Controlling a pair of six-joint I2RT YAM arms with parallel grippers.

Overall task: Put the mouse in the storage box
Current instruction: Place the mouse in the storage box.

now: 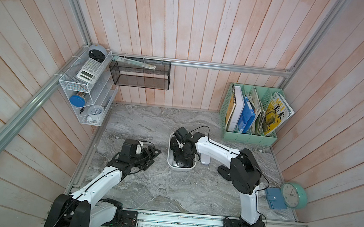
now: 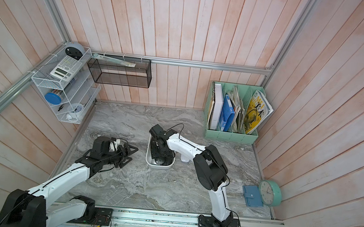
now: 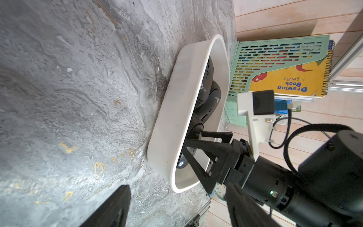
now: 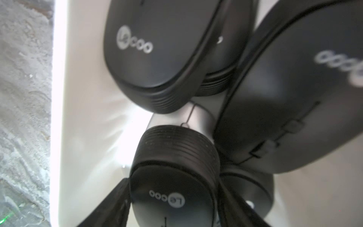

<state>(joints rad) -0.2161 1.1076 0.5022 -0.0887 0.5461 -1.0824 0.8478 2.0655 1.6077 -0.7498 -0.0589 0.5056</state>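
In both top views the white storage box point(image 1: 179, 168) point(image 2: 159, 165) sits near the middle of the marble table point(image 1: 146, 184). My right gripper point(image 1: 179, 154) point(image 2: 161, 150) reaches down into it from three o'clock. Dark shapes fill the box, too packed to tell apart from up there. My left gripper point(image 1: 152, 159) point(image 2: 129, 158) hangs at the box's nine o'clock, clear of it. The green file organizer point(image 1: 247, 138) stands at the box's two o'clock.

From my left wrist, my left fingers point(image 3: 110, 208) stand wide apart with only bare table between them. The box's long wall faces me.

From my right wrist, my fingers point(image 4: 117, 198) stand at both flanks of the mouse point(image 4: 176, 149), not yet clamped on it. It is inside the box, over the white floor. Other mice point(image 4: 157, 49) lie close around it.
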